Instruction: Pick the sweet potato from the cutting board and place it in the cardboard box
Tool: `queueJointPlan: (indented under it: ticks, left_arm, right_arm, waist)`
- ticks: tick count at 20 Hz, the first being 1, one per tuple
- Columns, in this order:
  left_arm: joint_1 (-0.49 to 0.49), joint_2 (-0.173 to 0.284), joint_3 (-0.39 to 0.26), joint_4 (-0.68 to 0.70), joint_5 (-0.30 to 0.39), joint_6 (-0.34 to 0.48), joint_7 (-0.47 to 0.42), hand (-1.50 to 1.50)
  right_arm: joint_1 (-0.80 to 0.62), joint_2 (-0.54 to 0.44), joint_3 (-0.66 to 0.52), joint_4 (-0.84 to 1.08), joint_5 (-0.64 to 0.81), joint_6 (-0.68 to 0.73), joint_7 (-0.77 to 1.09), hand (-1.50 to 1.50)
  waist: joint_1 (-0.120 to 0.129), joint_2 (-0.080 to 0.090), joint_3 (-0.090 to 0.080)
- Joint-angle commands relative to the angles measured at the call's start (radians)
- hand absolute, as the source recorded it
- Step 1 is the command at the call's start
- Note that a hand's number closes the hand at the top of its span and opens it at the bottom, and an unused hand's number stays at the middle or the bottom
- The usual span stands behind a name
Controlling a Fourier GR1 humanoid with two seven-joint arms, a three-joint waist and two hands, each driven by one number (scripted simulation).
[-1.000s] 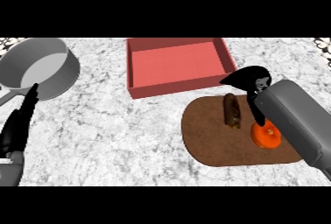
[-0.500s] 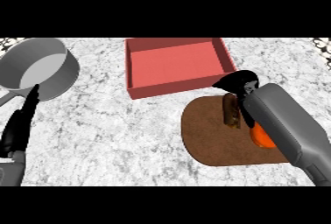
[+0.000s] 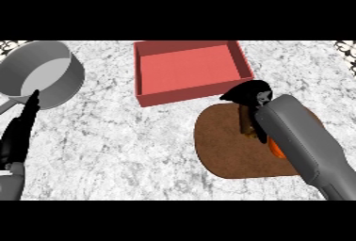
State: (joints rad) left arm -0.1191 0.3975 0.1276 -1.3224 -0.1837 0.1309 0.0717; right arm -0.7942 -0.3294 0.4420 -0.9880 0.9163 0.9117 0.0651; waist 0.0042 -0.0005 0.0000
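Brown sweet potato (image 3: pixel 245 120) lies on the cutting board (image 3: pixel 226 150); right hand (image 3: pixel 252 94) covers its top end, grip cannot be told. Left hand (image 3: pixel 21 129) straight-fingered beside the pot (image 3: pixel 42 73). Open counter (image 3: pixel 118 141) lies between the board and the box (image 3: pixel 189 70).

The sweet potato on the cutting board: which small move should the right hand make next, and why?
Probably lower the right hand a little and curl its fingers round the sweet potato. The hand sits over the potato's far end, and whether its fingers have closed cannot be told. The potato lies on the cutting board, and the cardboard box waits just beyond it.
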Motion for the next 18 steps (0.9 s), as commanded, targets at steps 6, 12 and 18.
queueJointPlan:
  ticks: [6,12,18]
  left_arm:
    - [-0.025,-0.018,0.015,-0.005,-0.029,-0.004,0.020,0.00]
    - [0.022,-0.025,0.030,0.035,-0.037,-0.021,-0.046,0.00]
    - [0.002,-0.029,0.028,-0.008,-0.048,-0.020,-0.010,0.00]
  right_arm:
    - [0.050,0.047,-0.005,-0.049,0.094,0.073,0.098,-1.50]
    - [0.100,0.044,0.017,0.059,0.174,-0.069,0.051,-1.50]
    - [0.101,-0.022,0.056,0.107,0.272,-0.351,-0.092,1.50]
  waist:
    - [-0.003,0.000,0.000]
    - [0.004,0.003,0.000]
    - [0.008,0.004,0.001]
